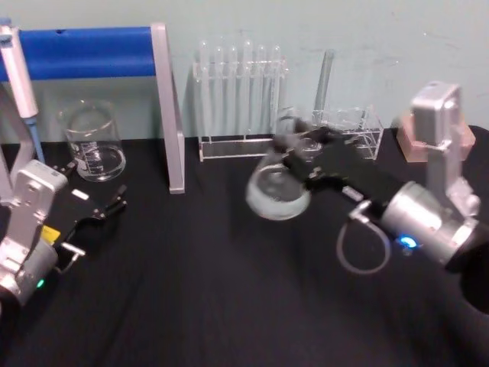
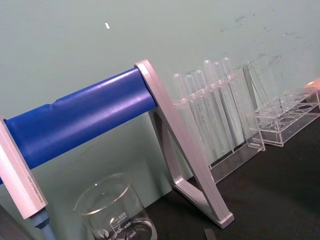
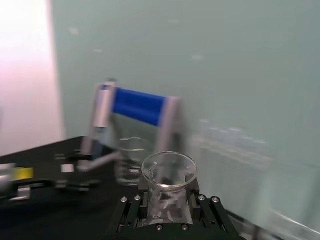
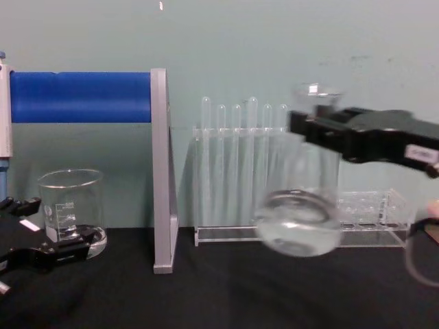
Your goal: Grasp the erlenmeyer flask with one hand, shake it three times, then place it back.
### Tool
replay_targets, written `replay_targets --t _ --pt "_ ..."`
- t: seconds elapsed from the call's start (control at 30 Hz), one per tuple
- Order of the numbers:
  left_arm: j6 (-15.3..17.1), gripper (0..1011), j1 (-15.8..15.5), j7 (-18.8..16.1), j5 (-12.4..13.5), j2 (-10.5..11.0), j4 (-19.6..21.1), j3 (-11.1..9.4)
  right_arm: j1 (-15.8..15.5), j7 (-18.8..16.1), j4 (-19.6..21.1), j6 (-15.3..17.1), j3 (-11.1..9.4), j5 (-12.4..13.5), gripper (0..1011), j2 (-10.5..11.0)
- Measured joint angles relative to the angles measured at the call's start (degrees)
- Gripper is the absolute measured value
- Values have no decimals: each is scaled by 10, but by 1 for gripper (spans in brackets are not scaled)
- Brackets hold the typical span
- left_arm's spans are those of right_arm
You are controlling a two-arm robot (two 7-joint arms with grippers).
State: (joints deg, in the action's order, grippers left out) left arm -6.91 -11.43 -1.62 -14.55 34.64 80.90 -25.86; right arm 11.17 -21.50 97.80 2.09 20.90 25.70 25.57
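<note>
One erlenmeyer flask [image 1: 276, 193], one beaker [image 1: 92, 147], two clear racks [image 1: 229, 147], six test tubes [image 1: 233, 84], one taller tube [image 1: 326, 80], one blue-barred stand [image 1: 170, 115].

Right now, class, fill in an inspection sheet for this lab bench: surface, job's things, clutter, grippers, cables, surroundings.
Surface: black tabletop.
Job's things: erlenmeyer flask tilted, held at its neck.
Clutter: beaker, test tube rack, blue-barred stand along the back.
Grippers: right gripper shut on the flask's neck; left gripper open, low near the beaker.
Cables: grey cable loop at the right wrist.
Surroundings: pale green wall behind.
</note>
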Motion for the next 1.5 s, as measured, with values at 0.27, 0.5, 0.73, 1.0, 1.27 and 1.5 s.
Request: replay_targets --t 0.27,0.5,0.73,1.0,1.27,1.5 --pt "0 1001 0 0 0 0 0 0 -33 77 11 9 -69 -21 452 6" --pt "0 1001 0 0 0 0 0 0 -52 104 18 19 -104 -33 452 6" --pt "0 1001 0 0 0 0 0 0 -47 77 19 20 -97 -34 452 -3" --pt "0 1001 0 0 0 0 0 0 -24 8 13 23 -51 -19 452 -16" --pt "0 1001 0 0 0 0 0 0 -2 -37 4 25 -3 -1 452 -19" --pt "0 1001 0 0 0 0 0 0 13 -49 -5 24 22 8 451 -16"
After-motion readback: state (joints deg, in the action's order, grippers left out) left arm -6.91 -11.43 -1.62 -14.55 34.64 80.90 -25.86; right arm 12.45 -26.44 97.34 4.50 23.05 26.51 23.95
